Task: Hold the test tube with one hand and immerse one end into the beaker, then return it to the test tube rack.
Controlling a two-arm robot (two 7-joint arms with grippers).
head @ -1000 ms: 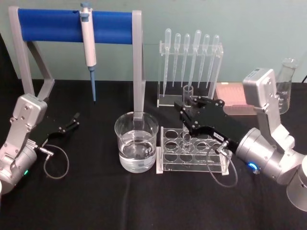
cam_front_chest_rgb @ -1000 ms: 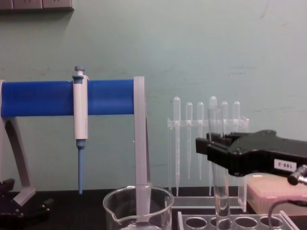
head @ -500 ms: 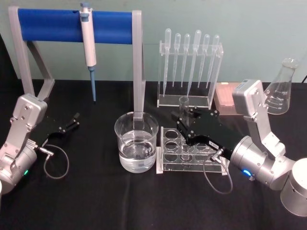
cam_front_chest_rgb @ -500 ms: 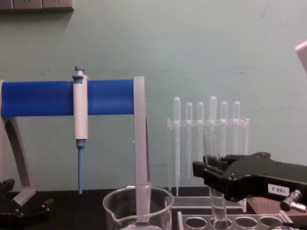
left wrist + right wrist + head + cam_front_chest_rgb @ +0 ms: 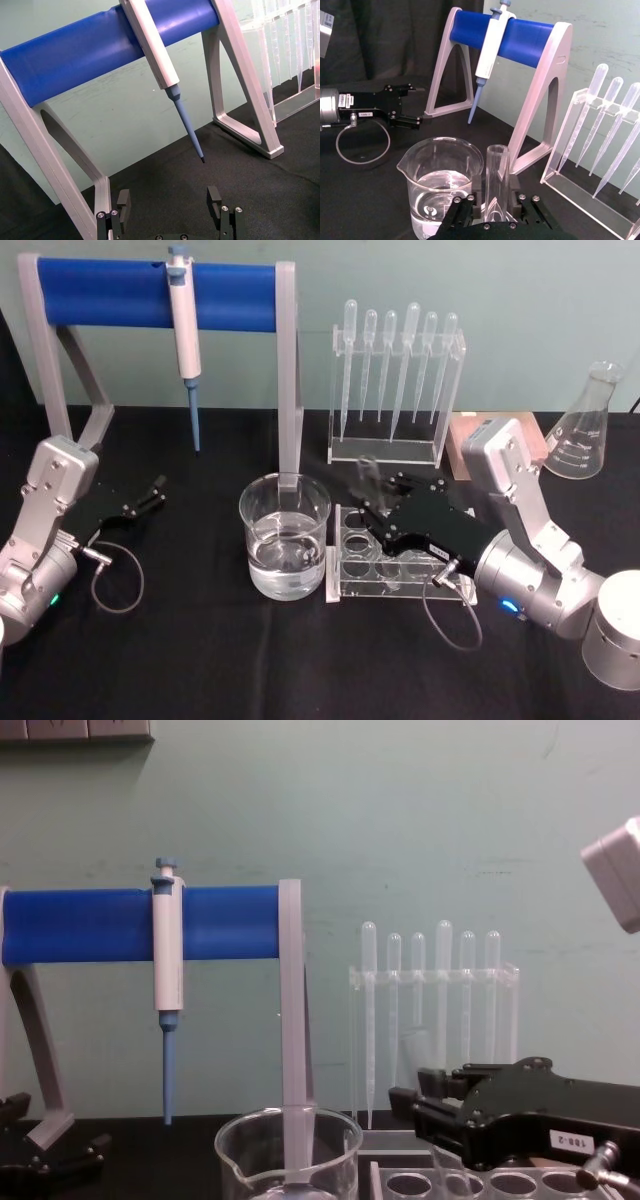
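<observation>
Right gripper (image 5: 372,502) was releasing the round clear-glass test tube (image 5: 496,181), tilted, just beside the wide water-filled beaker (image 5: 285,536); left gripper (image 5: 158,490) stood open.

The right pincer (image 5: 372,502) is releasing the test tube (image 5: 366,483), tilted in the clear rack (image 5: 400,562), just beside the beaker (image 5: 284,536). Behind stand the stand's grey leg (image 5: 289,380) and the pipette rack (image 5: 395,385). Bare counter (image 5: 200,640) lies in front.

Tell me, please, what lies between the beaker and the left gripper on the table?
Bare black tablecloth, as the head view shows: nothing stands between the beaker and the open left gripper.
</observation>
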